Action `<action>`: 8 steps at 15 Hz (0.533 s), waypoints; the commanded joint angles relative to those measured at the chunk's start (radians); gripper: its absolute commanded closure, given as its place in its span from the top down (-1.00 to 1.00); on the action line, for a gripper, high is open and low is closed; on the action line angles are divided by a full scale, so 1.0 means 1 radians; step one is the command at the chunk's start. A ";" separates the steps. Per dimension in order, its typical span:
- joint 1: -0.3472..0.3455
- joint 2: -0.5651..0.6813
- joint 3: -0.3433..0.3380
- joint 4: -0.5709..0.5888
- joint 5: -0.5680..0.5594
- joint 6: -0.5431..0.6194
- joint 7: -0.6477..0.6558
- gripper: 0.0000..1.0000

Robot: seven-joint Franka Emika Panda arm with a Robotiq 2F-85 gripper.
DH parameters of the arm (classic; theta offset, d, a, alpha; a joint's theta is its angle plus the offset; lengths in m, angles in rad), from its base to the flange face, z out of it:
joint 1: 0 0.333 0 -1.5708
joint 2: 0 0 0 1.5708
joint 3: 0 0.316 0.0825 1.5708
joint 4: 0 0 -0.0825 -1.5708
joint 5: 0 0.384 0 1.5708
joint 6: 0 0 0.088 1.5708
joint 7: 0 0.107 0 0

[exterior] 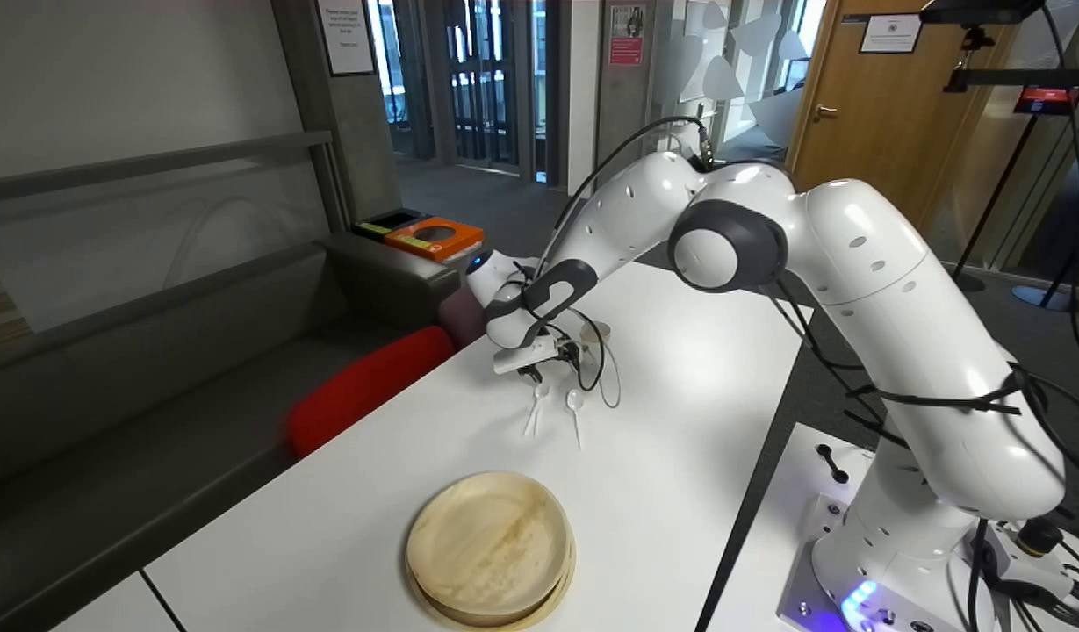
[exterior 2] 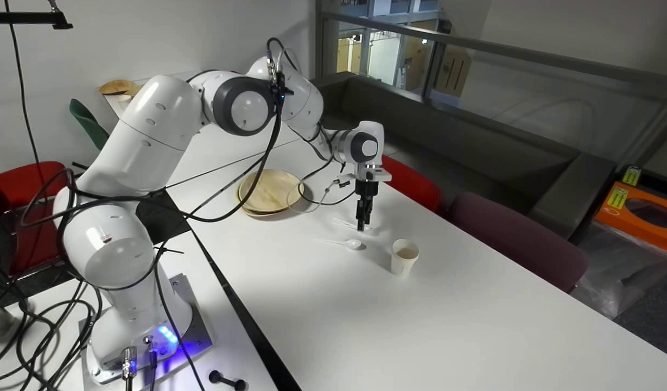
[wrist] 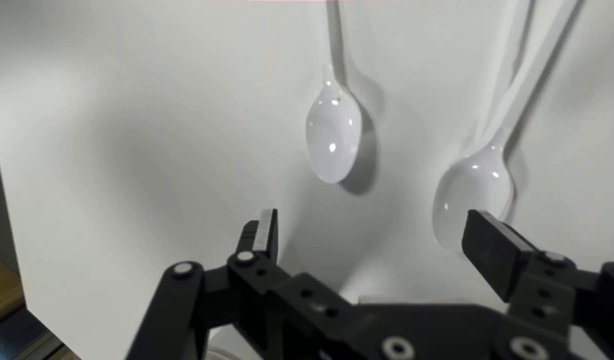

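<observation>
My gripper (wrist: 370,220) stands open above the white table, its fingers (wrist: 491,245) wide apart and nothing between them. A white plastic spoon (wrist: 333,132) lies just beyond the gap in the wrist view. To its right is another white spoon (wrist: 474,187), its bowl partly covered by the right fingertip; a second white handle (wrist: 506,65) runs alongside, its far end hidden. Whether that finger touches the spoon I cannot tell. In an exterior view the gripper (exterior 2: 363,222) points down beside the spoons, close to a pale paper cup (exterior 2: 404,258).
Stacked round wooden plates (exterior: 491,544) sit on the table (exterior: 679,386), nearer the robot base than the spoons. A red chair (exterior: 368,386) and a maroon chair (exterior 2: 520,239) stand against the table's sofa side. Loose cables (exterior 2: 317,203) hang by the wrist.
</observation>
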 commanded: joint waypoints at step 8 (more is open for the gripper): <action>0.043 -0.144 -0.062 -0.331 -0.042 0.623 0.072 1.00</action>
